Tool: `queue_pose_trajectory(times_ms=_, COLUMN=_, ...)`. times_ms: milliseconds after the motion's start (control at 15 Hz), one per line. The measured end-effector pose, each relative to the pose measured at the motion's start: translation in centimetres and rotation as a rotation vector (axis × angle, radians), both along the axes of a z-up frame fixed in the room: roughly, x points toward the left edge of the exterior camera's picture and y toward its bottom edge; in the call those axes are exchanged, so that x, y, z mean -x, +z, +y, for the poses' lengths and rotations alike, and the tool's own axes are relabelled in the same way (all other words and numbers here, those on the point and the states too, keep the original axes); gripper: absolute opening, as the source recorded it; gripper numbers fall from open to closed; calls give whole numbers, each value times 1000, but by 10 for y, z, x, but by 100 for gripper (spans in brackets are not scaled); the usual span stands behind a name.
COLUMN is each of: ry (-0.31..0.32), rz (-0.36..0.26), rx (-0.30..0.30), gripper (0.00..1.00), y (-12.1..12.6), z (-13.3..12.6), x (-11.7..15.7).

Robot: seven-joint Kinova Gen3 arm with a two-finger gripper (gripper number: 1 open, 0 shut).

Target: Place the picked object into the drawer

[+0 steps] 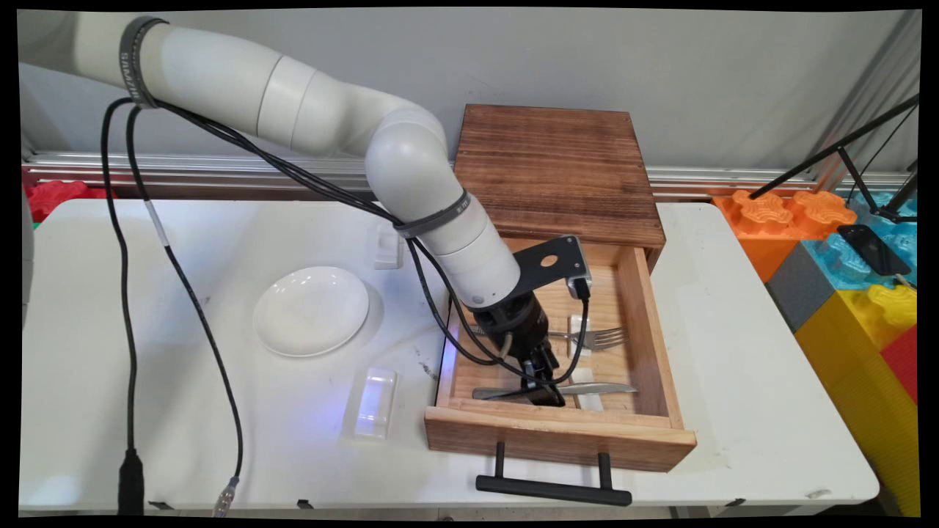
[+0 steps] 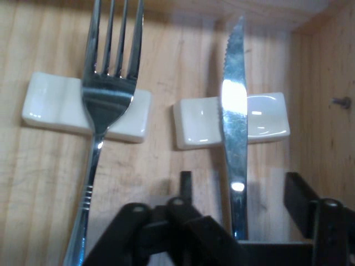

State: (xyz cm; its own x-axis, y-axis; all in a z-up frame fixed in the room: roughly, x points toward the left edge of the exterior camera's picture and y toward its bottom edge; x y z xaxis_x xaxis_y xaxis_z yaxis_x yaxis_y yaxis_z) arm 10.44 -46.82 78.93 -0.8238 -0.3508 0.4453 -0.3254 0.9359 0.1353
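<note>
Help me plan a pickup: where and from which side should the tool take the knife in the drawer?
Grip the knife on its handle-side stretch, clear of the white rest, coming straight down from above. It lies flat and bridges the rest, so there is likely room beneath; fingers should close across its narrow width. The drawer wall is near.
</note>
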Motion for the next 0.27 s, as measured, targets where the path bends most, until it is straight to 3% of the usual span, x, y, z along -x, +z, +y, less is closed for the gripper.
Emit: queue_pose_trajectory(times_ms=267, ry=2, rz=1, rx=5, gripper=100, y=4, z=-5, x=-4)
